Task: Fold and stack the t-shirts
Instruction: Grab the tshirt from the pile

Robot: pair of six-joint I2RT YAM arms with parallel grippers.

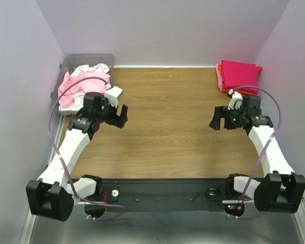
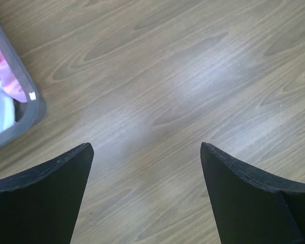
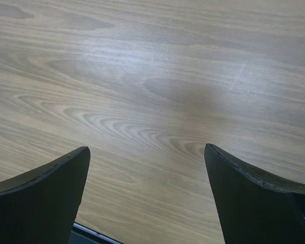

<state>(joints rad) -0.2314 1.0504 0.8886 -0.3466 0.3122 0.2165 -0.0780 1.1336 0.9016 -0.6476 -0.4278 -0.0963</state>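
Observation:
A light pink t-shirt (image 1: 77,81) and a white t-shirt (image 1: 94,68) lie crumpled in the clear grey bin (image 1: 67,62) at the back left. At the back right corner sits a folded stack with a magenta t-shirt (image 1: 239,73) on top and orange (image 1: 249,92) and salmon (image 1: 218,76) edges showing beneath. My left gripper (image 1: 118,116) hovers open over bare wood just right of the bin. Open too, the right gripper (image 1: 221,119) hangs above the wood in front of the stack. In the left wrist view, pink cloth (image 2: 2,76) and white cloth (image 2: 0,109) show inside the bin's corner (image 2: 33,109).
The wooden table (image 1: 168,127) is walled by lilac panels on three sides. A dark bar (image 1: 162,193) with both arm bases runs along the near edge. Purple cables (image 1: 53,127) loop from each arm.

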